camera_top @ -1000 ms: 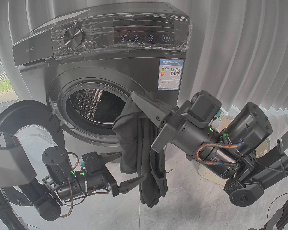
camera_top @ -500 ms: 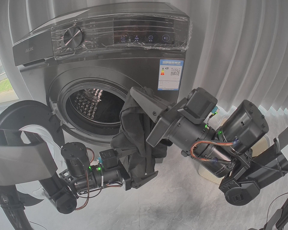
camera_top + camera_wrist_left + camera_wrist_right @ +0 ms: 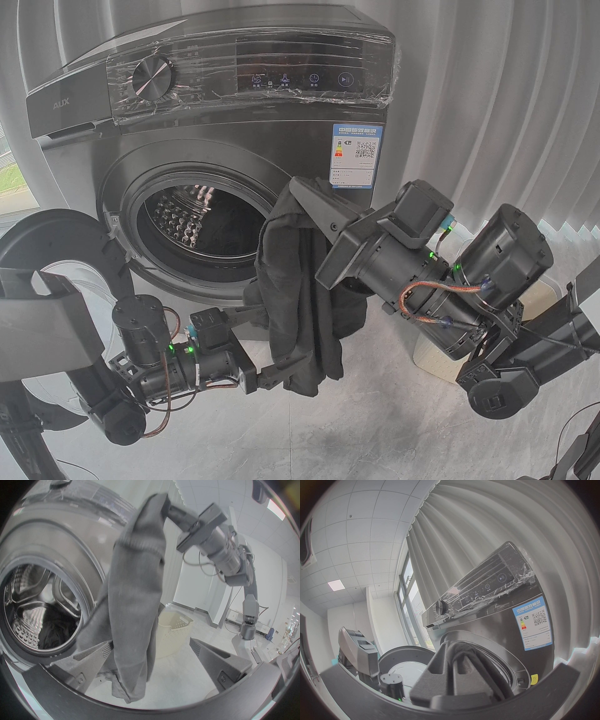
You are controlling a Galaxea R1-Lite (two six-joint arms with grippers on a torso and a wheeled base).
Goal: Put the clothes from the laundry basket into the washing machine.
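A dark grey garment (image 3: 300,294) hangs in front of the washing machine's (image 3: 206,125) open drum (image 3: 194,219), pinched at its top by my right gripper (image 3: 299,189), which is shut on it. In the right wrist view the cloth (image 3: 475,658) loops over the shut fingers (image 3: 440,670). My left gripper (image 3: 281,337) is low, open, with one finger on each side of the garment's lower part. From the left wrist, the garment (image 3: 134,605) dangles between the spread fingers (image 3: 93,655), close to one of them. Dark clothes (image 3: 53,633) lie inside the drum.
The round door (image 3: 62,250) stands swung open at the left. A cream laundry basket (image 3: 431,365) sits on the floor at the right, behind my right arm, and is the pale basket (image 3: 173,633) past the garment. White curtains (image 3: 500,112) hang behind.
My left gripper moved in under the garment and bunched its lower part upward, then dropped back a little. The right gripper shifted slightly right. The cloth now hangs shorter than a second ago.
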